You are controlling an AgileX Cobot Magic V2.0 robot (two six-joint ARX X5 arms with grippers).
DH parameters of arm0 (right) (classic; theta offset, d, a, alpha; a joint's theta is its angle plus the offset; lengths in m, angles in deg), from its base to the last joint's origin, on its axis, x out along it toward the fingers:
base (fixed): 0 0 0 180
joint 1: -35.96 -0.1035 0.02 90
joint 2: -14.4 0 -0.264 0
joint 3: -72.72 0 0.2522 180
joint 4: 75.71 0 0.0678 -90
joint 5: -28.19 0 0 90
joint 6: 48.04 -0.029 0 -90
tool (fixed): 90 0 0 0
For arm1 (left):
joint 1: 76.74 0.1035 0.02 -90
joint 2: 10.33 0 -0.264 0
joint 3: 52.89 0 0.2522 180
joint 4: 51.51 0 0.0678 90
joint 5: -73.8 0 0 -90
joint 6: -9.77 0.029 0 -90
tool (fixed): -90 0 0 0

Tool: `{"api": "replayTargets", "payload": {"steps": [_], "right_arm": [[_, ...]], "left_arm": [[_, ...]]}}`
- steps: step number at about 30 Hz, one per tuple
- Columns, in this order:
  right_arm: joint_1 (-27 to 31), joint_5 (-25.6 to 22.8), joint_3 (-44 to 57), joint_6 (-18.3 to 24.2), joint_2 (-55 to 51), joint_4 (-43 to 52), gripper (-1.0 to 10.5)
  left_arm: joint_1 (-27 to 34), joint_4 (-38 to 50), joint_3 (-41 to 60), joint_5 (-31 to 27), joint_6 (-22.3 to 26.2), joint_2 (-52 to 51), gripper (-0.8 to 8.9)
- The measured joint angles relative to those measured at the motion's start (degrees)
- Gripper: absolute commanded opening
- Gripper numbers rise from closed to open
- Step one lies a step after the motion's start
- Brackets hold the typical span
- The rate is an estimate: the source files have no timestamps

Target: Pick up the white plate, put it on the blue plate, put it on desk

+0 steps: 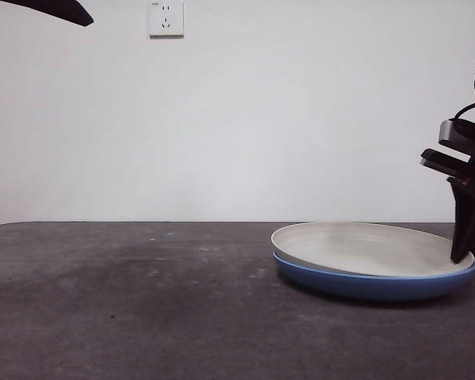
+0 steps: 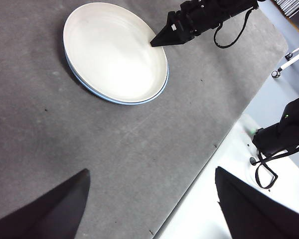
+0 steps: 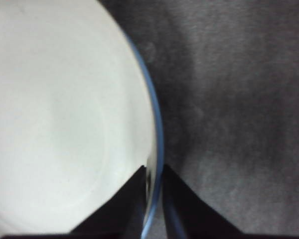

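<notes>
Near part of desk [image 1: 127,317] bare: dark grey-brown, matte, pale specks.

Mid-table, right of centre in front view: white plate [image 1: 372,247] nested in blue plate [image 1: 376,285]. Stack not concentric: white plate tilted, left edge riding above blue rim, right edge seated lower. Blue showing as a band under the white in front view, as a thin crescent along one side in left wrist view [image 2: 120,101], and as a narrow rim line in right wrist view [image 3: 157,134]. White plate [image 2: 114,50] plain, faint concentric rings inside; in right wrist view [image 3: 65,114] fills most of the picture.

Right gripper [image 1: 465,252] at right edge of stack, coming down from upper right. Jaws nearly together, one jaw over the white plate's inside, other outside the rim, both plate rims running through the narrow gap [image 3: 153,180]. Real clamp or just straddling: cannot tell. Same gripper seen in left wrist view [image 2: 159,41] with tip at the plate edge.

Left gripper [image 2: 149,199] high above the desk, well apart from the plates, jaws wide apart, nothing between them.

Far: white wall with a socket [image 1: 165,17].
</notes>
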Motion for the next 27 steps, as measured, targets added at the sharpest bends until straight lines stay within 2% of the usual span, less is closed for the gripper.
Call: {"api": "replayTargets", "payload": {"steps": [11, 18, 23, 27], "right_arm": [[0.2, 0.8, 0.2, -2.1, -2.9, 0.8, 0.1], [-0.1, 4.9, 0.2, -5.2, -11.2, 2.6, 0.1], [-2.7, 5.2, -0.1, -6.8, -12.5, 2.6, 0.1], [-6.9, 4.3, -0.5, -8.7, -12.4, 4.9, 0.1]], "left_arm": [[0.0, -0.2, 0.0, 0.0, 0.0, 0.0, 4.01], [0.0, -0.2, 0.0, 0.0, 0.0, 0.0, 4.01], [0.0, -0.2, 0.0, 0.0, 0.0, 0.0, 4.01], [0.0, -0.2, 0.0, 0.0, 0.0, 0.0, 4.01]]}}
